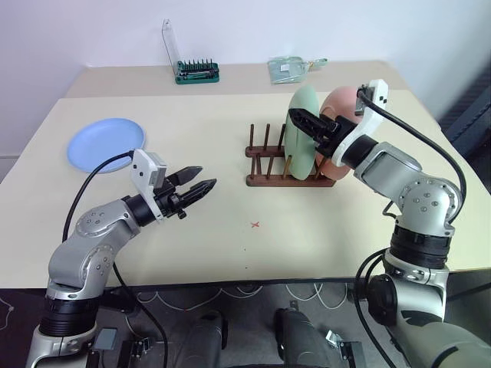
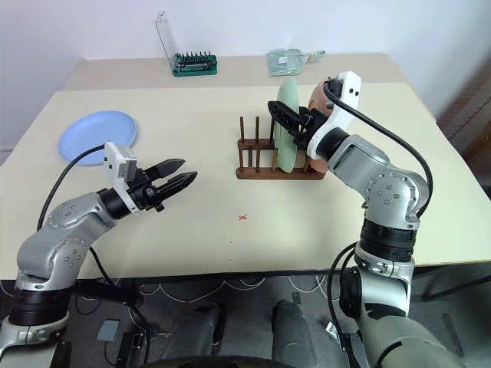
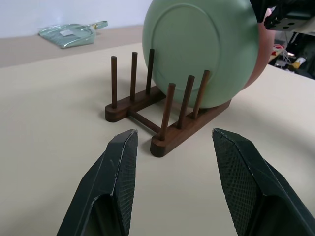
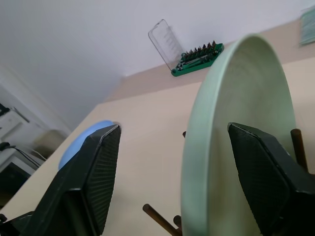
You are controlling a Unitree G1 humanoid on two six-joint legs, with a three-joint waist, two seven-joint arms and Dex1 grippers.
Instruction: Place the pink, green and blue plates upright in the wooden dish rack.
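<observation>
The wooden dish rack stands at centre right of the table. The green plate stands upright between its pegs, and the pink plate stands upright just behind it at the rack's right end. My right gripper is open astride the green plate's upper rim, its fingers spread wide on either side. The blue plate lies flat at the table's far left. My left gripper hovers open and empty over the table left of the rack, pointing toward it.
A green-based tool holder with a clear lid and a clear packet sit on the table's back part. A small red cross marks the tabletop in front of the rack. Several rack pegs left of the green plate stand free.
</observation>
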